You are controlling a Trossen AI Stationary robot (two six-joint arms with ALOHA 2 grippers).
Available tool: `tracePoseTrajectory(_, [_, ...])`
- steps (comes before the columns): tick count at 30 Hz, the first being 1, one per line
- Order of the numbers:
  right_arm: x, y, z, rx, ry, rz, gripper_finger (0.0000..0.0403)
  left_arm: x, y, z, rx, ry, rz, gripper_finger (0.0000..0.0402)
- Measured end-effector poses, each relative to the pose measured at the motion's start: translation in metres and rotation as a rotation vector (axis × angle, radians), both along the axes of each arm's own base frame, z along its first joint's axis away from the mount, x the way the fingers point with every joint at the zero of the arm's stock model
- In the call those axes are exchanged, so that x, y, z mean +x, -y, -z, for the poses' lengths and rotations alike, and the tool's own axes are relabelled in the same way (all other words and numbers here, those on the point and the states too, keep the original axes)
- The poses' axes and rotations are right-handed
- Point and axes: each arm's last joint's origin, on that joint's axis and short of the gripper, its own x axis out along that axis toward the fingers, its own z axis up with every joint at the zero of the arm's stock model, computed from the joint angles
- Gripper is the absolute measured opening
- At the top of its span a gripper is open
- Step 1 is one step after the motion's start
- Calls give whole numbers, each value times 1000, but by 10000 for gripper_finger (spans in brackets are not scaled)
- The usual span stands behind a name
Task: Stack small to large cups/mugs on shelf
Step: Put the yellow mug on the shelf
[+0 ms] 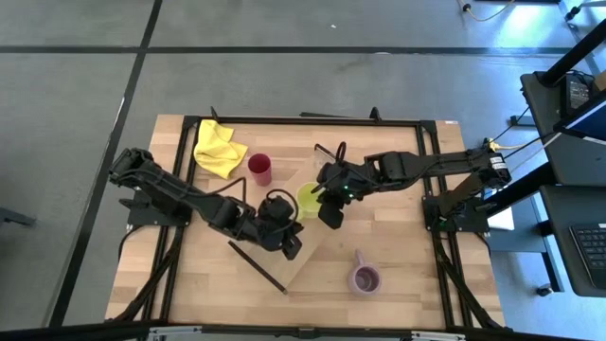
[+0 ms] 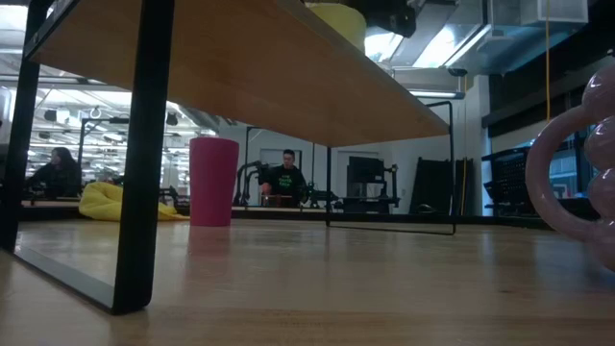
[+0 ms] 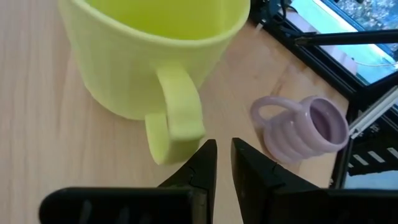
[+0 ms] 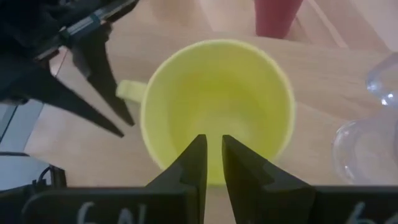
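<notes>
Right end effector (image 4: 211, 155) nearly closed over smooth round lime-yellow mug (image 4: 217, 106), left end effector (image 3: 222, 163) nearly closed by its handle.

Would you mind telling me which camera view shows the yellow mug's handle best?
The left wrist view: the yellow mug fills it and its handle faces the camera in full. The right wrist view shows only a stub of handle beside the rim, the high view a small yellow ring, and the low view just its top above the shelf.

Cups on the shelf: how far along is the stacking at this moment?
Looks done: the lime-yellow mug stands on the shelf. In hand: nothing; the left gripper sits by its handle and the right gripper over its rim, both nearly shut and empty. Left: the red tumbler and the purple mug stand on the table.
</notes>
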Motion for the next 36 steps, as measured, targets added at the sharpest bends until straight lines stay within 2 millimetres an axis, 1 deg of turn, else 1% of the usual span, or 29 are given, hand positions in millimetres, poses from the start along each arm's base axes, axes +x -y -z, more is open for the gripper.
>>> tracePoseTrajectory(12, [0, -3, 0, 79, -7, 0, 52, 1, -11, 3, 38, -51, -3, 43])
tracePoseTrajectory(18, [-1, -11, 0, 114, -11, -17, 52, 2, -21, 3, 64, -70, -16, 43])
tracePoseTrajectory(23, [-2, -16, 0, 99, -8, -25, 52, 2, -30, 0, 97, -75, -38, 43])
tracePoseTrajectory(28, [-1, -11, 0, 25, 9, 11, 52, 3, -38, -2, 118, -77, -44, 43])
tracePoseTrajectory(31, [0, -7, -1, 24, 18, 23, 52, 3, -41, -3, 124, -74, -45, 43])
tracePoseTrajectory(36, [1, -7, -1, 21, 26, 21, 52, 3, -46, -5, 145, -77, -43, 43])
